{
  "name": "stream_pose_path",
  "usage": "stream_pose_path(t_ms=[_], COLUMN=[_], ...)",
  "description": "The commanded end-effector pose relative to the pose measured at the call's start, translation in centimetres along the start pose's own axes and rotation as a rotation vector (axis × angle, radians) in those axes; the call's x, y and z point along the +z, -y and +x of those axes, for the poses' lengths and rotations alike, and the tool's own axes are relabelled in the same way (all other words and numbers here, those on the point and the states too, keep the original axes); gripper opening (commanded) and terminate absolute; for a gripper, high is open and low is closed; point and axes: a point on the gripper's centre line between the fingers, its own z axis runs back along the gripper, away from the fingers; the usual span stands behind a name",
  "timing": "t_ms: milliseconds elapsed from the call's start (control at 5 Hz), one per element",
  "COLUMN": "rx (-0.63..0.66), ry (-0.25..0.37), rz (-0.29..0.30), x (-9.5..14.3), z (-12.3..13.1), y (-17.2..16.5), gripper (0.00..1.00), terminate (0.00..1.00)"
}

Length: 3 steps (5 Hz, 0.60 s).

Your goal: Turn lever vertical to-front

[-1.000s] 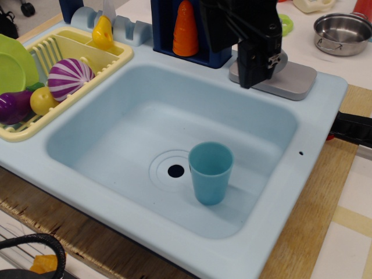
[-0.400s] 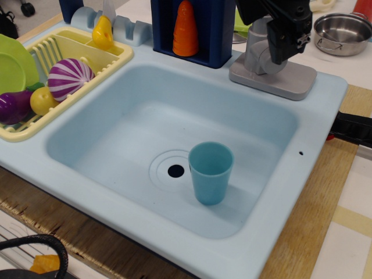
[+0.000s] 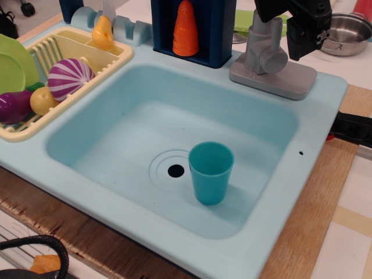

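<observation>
The tool point(image 3: 308, 35) is moving into place at the upper right of the frame, off the lever point(image 3: 264, 49); it is wide open, and it holds nothing. The lever stands at upper right on its grey plate point(image 3: 290, 81), barrel facing front, but the turn does not look finished.
</observation>
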Motion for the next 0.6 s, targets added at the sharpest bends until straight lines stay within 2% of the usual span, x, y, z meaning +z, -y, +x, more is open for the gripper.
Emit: stream_pose_path(t_ms=[0, 400], rx=[0.016, 0.033], ry=[0.026, 0.000], rz=[0.022, 0.023], x=[1.00, 1.62], z=[0.88, -0.05], y=[-0.20, 0.16], gripper=[0.00, 0.00], terminate=[0.00, 0.00])
